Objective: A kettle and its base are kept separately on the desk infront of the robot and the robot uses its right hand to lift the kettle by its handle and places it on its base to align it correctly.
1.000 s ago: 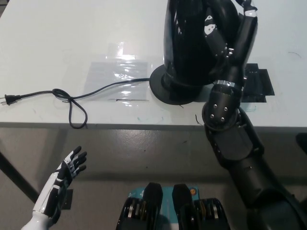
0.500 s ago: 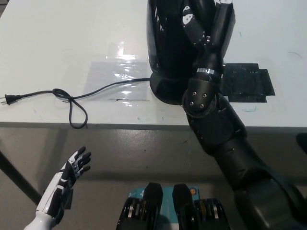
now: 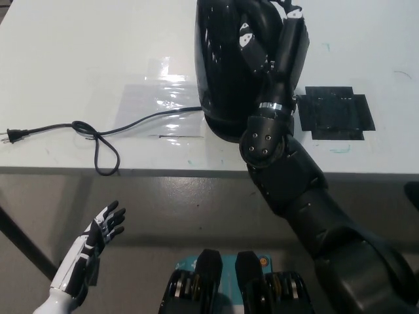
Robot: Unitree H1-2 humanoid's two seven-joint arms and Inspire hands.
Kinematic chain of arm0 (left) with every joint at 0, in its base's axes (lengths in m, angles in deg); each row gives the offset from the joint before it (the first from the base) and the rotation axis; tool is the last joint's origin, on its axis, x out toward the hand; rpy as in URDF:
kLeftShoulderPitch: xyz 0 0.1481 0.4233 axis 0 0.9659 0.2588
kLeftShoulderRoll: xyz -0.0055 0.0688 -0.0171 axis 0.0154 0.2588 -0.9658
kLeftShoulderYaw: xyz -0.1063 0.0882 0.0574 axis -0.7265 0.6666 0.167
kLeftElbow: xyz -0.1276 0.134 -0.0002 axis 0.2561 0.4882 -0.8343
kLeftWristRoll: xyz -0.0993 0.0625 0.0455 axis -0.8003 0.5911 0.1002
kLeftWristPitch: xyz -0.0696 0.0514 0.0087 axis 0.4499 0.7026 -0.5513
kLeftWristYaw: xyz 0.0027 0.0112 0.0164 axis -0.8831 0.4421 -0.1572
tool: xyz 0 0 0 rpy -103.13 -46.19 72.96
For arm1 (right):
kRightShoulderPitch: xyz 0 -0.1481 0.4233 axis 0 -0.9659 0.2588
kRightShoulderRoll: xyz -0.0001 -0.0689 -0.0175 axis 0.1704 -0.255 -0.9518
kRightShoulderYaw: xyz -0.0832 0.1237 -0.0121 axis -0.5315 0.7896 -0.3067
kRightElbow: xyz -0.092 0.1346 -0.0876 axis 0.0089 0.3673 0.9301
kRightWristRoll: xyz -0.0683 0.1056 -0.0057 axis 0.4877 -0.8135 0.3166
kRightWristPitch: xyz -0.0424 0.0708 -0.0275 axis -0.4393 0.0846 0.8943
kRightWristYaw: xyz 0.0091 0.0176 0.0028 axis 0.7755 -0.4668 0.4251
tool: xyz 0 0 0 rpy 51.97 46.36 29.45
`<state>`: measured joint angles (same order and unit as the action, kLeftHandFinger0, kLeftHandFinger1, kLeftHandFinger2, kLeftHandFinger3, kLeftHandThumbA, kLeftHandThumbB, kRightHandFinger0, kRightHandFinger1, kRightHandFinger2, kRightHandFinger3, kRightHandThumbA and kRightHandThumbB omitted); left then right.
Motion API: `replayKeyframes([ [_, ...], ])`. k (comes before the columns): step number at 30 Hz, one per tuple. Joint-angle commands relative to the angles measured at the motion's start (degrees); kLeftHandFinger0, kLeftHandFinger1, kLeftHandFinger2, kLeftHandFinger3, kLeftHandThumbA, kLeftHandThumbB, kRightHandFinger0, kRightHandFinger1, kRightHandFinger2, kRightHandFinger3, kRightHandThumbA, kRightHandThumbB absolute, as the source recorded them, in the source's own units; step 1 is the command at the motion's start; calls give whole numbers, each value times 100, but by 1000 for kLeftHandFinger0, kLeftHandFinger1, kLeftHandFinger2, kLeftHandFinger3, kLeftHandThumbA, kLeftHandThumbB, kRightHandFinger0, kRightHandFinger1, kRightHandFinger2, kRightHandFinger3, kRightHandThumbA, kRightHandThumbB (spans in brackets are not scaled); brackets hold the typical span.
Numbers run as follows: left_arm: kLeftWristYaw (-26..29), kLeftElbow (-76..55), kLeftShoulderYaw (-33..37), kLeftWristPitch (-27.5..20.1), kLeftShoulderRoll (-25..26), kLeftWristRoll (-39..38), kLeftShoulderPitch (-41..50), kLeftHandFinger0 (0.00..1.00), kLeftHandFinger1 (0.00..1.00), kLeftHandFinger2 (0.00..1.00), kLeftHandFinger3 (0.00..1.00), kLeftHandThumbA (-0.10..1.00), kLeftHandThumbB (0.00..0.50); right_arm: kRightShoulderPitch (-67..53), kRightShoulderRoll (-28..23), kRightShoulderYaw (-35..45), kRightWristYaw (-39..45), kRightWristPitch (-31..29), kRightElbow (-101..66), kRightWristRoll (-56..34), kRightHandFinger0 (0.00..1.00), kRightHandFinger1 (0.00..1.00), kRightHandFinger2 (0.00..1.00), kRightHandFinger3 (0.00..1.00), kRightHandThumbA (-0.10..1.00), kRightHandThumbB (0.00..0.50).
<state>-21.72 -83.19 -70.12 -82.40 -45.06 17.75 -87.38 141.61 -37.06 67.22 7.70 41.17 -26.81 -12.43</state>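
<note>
Kettle (image 3: 222, 65) in right hand (image 3: 272, 39)

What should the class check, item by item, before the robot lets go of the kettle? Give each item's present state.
1. Right hand holds the kettle at its handle: ok.
2. Kettle over the base: ok.
3. Kettle fully seated and aligned: cannot tell, the arm hides the joint.
4. Power cord clear of the kettle: ok.
5. Left hand open, low, away from the table: ok.
</note>
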Motion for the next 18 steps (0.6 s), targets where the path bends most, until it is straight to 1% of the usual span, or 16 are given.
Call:
replayKeyframes([
  [1, -27, -173, -28, -27, 57, -48, 5, 1000, 1000, 1000, 1000, 996, 224, 366, -51, -96, -160, -490, 153, -197, 0, 33, 510, 620, -100, 129],
  [3, -24, -164, -30, -46, 56, -39, 10, 1000, 1000, 1000, 1000, 997, 225, 351, -46, -92, -124, -490, 227, -253, 0, 29, 502, 611, -100, 124],
  [5, -31, -157, -32, -61, 59, -45, 2, 1000, 1000, 1000, 1000, 1000, 225, 327, -41, -89, -76, -490, 287, -298, 0, 25, 497, 608, -100, 138],
  [7, -30, -163, -36, -57, 66, -42, 2, 1000, 1000, 1000, 1000, 1000, 224, 254, -45, -97, -3, -490, 350, -345, 0, 25, 496, 607, -100, 139],
  [9, -34, -161, -42, -55, 74, -49, -2, 1000, 1000, 1000, 1000, 1000, 226, 196, -58, -116, 17, -490, 396, -368, 0, 24, 495, 610, -100, 133],
  [10, -37, -161, -43, -44, 79, -51, -9, 1000, 1000, 1000, 1000, 1000, 234, 110, -97, -166, -30, -490, 429, -335, 0, 27, 500, 605, -100, 115],
  [11, -46, -156, -45, -38, 82, -69, -10, 1000, 1000, 1000, 1000, 1000, 224, 46, -121, -207, -96, -490, 445, -302, 0, 25, 495, 598, -100, 109],
  [13, -59, -150, -45, -42, 87, -81, -11, 1000, 1000, 1000, 1000, 1000, 221, -2, -141, -263, -213, -490, 472, -239, 0, 22, 488, 596, -100, 110],
  [14, -58, -149, -46, -42, 89, -76, -12, 1000, 1000, 1000, 1000, 1000, 222, -41, -150, -284, -229, -490, 460, -235, 0, 23, 493, 606, -100, 105],
  [15, -52, -150, -51, -27, 85, -78, -15, 1000, 1000, 1000, 1000, 1000, 232, -105, -163, -322, -235, -490, 437, -232, 0, 37, 513, 638, -100, 103],
  [16, -53, -153, -55, -10, 84, -89, -12, 1000, 1000, 1000, 1000, 1000, 234, -195, -169, -364, -197, -490, 387, -246, 0, 48, 530, 642, -100, 98],
  [18, -60, -153, -57, 4, 84, -106, -12, 1000, 1000, 1000, 1000, 996, 231, -375, -171, -454, -144, -490, 297, -242, 0, 62, 545, 664, -100, 108],
])
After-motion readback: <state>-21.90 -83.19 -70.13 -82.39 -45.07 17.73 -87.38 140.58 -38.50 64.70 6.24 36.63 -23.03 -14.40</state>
